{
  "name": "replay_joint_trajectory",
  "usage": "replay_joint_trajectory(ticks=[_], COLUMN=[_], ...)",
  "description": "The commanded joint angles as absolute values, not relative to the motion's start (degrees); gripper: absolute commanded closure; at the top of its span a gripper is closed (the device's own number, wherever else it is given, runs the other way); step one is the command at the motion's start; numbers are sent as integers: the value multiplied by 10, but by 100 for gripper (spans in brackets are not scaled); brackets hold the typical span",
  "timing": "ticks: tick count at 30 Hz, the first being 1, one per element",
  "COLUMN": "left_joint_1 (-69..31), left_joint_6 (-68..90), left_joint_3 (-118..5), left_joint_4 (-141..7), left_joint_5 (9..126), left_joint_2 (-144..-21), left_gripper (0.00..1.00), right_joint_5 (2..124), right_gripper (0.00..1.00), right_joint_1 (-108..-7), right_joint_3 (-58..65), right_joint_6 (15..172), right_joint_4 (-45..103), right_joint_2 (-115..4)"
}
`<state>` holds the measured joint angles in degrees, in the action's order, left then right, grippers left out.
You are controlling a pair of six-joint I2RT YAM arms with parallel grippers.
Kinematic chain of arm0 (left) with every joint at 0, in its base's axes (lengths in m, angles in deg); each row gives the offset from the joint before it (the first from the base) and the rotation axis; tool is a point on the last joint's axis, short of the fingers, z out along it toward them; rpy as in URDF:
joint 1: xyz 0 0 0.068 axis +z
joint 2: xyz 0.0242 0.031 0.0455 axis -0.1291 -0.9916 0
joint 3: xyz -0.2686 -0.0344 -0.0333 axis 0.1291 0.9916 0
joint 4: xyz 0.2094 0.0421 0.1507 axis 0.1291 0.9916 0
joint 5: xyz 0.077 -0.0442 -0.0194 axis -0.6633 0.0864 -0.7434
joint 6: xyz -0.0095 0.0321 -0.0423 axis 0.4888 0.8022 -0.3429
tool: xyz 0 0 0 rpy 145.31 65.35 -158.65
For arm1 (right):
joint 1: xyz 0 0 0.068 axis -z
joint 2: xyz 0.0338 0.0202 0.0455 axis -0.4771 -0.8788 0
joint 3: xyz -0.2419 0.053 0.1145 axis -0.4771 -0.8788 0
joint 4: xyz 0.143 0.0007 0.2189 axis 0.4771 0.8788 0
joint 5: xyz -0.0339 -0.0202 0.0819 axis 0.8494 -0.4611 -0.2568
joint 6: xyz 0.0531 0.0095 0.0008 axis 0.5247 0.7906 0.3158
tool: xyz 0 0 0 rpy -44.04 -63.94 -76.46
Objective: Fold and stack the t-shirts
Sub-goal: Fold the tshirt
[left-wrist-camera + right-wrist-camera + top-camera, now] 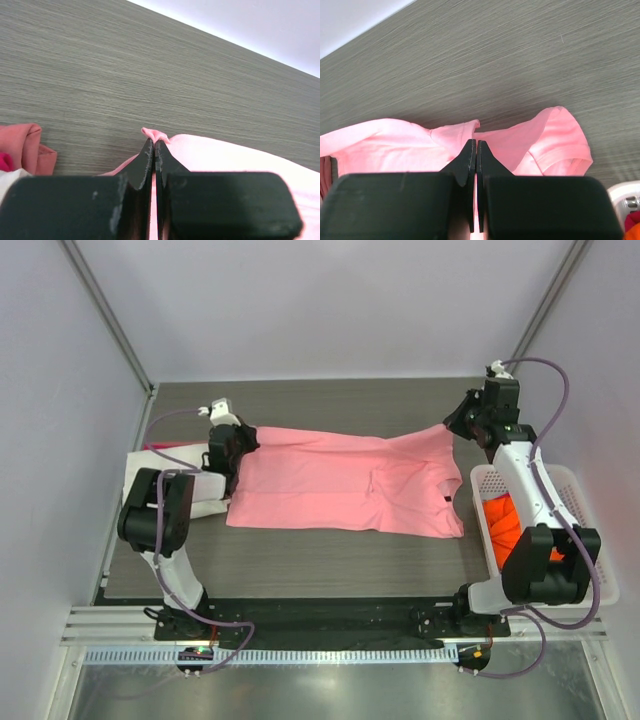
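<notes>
- Pinching the far edge of the pink t-shirt point(340, 485) at both ends: left gripper point(246, 436) is clamped on the hem corner, and right gripper point(452, 424) is clamped on the edge beside the shoulder.
- Both wrist views show the jaws closed tight with pink cloth nipped between them.
- The shirt lies lengthways across the table point(330, 560), hem to the left. Its neck is to the right, with the dark neck label point(447, 499) just beside the basket point(585, 490).
- The near edge rests flat; the far edge runs fairly straight between the two pinch points.
- My guess is that matching grips on one long edge keep it straight, so it can be carried over as a lengthwise fold.
- The neck and shoulder lie outside the right grip.
- Several folded shirts, one cream-white, sit at the table's left edge by the left arm, likely the stack spot.
- An orange shirt point(505, 520) and a red shirt point(631, 220) are bundled in the basket, waiting unfolded.
- Task looks well along: one shirt mid-fold, more to go.
- Risk: uneven lift skews the fold.
</notes>
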<state>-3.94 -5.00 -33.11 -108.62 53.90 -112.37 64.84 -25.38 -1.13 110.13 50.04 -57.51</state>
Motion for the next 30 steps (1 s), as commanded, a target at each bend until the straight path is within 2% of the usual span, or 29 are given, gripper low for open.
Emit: replay_joint_trajectory(ticks=[1, 15, 30], left_joint_1=[-40, -37, -31], left_joint_6=[-42, -66, -86], left_joint_3=[-319, -265, -220], left_joint_4=[-1119, -1118, -1099], left_joint_5=[531, 527, 523], left_joint_2=[-1083, -1051, -999], left_gripper=[100, 100, 100], right_joint_5=[649, 627, 668], right_gripper=[99, 99, 99], right_joint_1=[-255, -255, -255], right_joint_3=[-21, -119, -242], right_joint_6=[1092, 1104, 1129], right_joint_4=[500, 506, 502], right_joint_2=[-531, -466, -363])
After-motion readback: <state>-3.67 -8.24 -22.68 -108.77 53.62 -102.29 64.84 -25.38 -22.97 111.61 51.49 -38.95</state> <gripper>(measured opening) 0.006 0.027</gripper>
